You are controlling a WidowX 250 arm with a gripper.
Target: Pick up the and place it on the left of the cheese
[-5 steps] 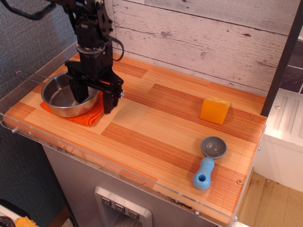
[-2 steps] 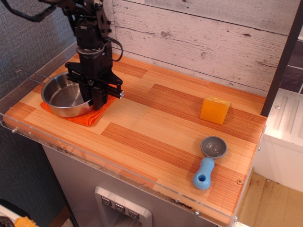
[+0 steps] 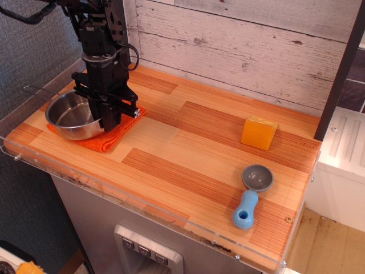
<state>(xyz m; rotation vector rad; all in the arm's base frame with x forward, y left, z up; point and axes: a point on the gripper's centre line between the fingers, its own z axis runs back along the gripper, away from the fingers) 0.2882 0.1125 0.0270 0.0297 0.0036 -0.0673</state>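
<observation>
The shiny steel pot [image 3: 68, 117] is at the left end of the counter, over the orange knitted cloth [image 3: 108, 138], its thin wire handle [image 3: 35, 91] pointing back-left. My black gripper [image 3: 108, 121] comes down from above and is shut on the pot's right rim. The pot looks slightly raised off the cloth. The yellow-orange cheese block [image 3: 259, 132] sits far to the right, near the back of the counter, well apart from the pot and gripper.
A small grey scoop with a blue handle [image 3: 251, 197] lies at the front right. A clear plastic guard [image 3: 142, 208] runs along the counter's front and left edges. A white plank wall [image 3: 239, 51] stands behind, and a dark post [image 3: 342, 68] is at the right.
The fingers, open astride the pot's right rim a second ago, have closed on it. The gripper and pot have since shifted a little left and up.
</observation>
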